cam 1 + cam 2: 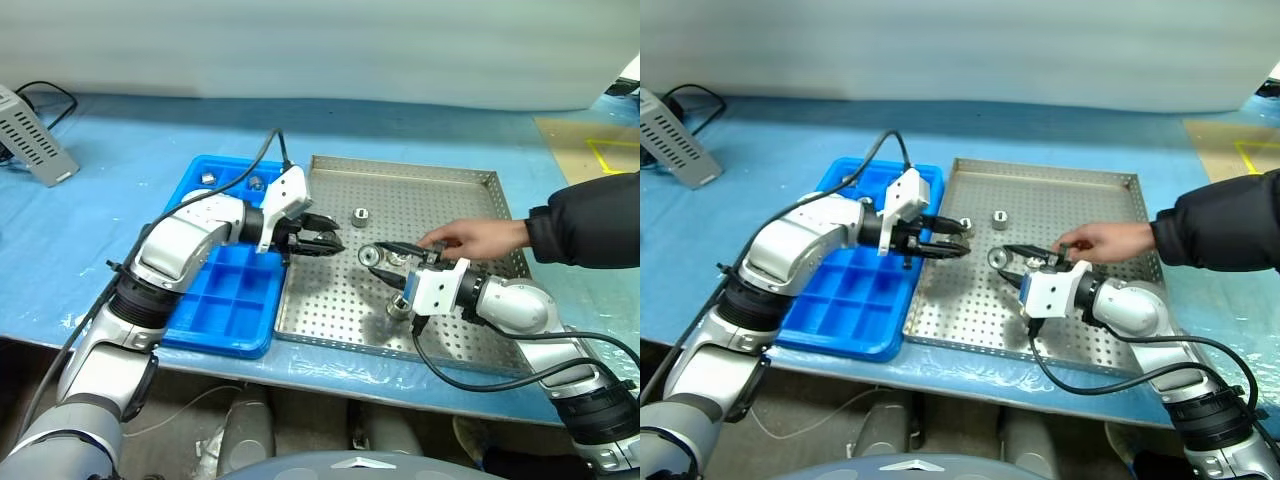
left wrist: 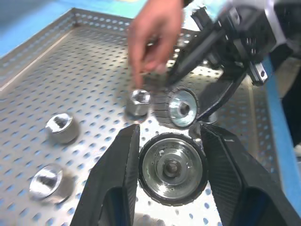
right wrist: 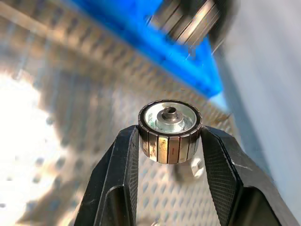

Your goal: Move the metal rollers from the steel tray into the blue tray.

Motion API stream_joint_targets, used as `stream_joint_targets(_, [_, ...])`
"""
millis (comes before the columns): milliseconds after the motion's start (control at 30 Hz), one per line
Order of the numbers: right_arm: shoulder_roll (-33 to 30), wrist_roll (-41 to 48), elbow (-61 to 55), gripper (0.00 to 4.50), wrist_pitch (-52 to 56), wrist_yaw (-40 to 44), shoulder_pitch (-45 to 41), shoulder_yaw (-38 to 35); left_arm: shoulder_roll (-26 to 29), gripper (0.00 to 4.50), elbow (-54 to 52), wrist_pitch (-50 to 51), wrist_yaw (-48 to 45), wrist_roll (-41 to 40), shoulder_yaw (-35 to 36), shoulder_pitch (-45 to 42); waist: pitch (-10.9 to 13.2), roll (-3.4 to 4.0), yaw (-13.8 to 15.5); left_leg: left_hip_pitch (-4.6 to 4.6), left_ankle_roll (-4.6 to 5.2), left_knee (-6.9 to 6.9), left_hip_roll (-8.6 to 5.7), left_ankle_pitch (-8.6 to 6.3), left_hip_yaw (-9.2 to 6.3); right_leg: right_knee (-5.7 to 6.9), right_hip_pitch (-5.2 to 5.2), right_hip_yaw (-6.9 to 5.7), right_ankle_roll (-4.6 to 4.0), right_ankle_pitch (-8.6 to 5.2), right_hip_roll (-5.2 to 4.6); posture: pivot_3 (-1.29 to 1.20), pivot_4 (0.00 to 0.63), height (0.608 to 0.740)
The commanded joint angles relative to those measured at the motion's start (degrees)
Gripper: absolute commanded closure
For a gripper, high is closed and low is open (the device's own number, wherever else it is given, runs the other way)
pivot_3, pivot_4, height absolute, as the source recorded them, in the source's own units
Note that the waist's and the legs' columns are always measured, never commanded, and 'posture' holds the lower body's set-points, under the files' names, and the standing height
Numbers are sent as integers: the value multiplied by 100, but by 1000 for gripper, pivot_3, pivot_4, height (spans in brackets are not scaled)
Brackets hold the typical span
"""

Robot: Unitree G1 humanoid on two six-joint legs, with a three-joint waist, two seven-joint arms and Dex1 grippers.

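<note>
The steel tray [image 1: 440, 300] fills the centre-right of the head views, with the narrower blue tray [image 1: 225, 300] touching its left rim. From the right edge of the frame a person's hand [image 1: 478, 238] reaches over the steel tray, fingertips just beside the right gripper [image 1: 385, 260]. That gripper pinches a ribbed metal roller [image 3: 170, 131] between its two fingers, held above the perforated floor at mid-tray. The left gripper [image 1: 325, 241], at the steel tray's left part, is likewise clamped on a roller [image 2: 171, 168], its face with the central hole turned to the wrist camera. The two held rollers sit near each other in the left wrist view. Smaller loose rollers lie about: one in the upper middle of the steel tray [image 1: 360, 215], three more on its floor in the left wrist view [image 2: 60, 127], and two already in the top compartments of the blue tray [image 1: 208, 178]. The likeliest trouble is a collision: the grippers and the hand crowd one patch, so either arm swinging toward the blue tray could strike the other or the fingers. A knock could jar a roller loose.
</note>
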Motion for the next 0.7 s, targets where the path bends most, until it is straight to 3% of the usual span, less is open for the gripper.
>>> stream_joint_targets(33, [45, -159, -90, 2913, -355, -201, 19, 19, -22, 2700, -183, 21, 27, -66, 120, -8, 0, 0, 0, 0, 0, 0, 0, 0, 0, 0, 0, 0, 0, 0, 0, -56, 150, 740])
stream_joint_targets(333, [314, 1462, -64, 2913, 715, 115, -235, -585, -16, 2700, -183, 15, 93, -50, 140, 60, 0, 0, -4, 0, 7, 21, 9, -4, 0, 13, 3, 3, 0, 0, -2, -63, 150, 740])
stream_joint_targets(500, [849, 3374, 101, 2913, 2625, 535, -64, -787, -35, 2700, -205, 33, 119, -43, 114, 94, -1, 1, 0, 4, 8, 24, 12, -4, -1, 17, 6, 0, -1, 0, 0, -65, 150, 740])
stream_joint_targets(700, [1126, 4474, 608, 2913, 3917, 434, -420, -1486, -54, 2700, -232, 52, 137, -41, 84, 112, 1, 4, 5, 0, 4, 35, 11, -10, -1, 21, 6, 1, -2, 1, -8, -69, 150, 740])
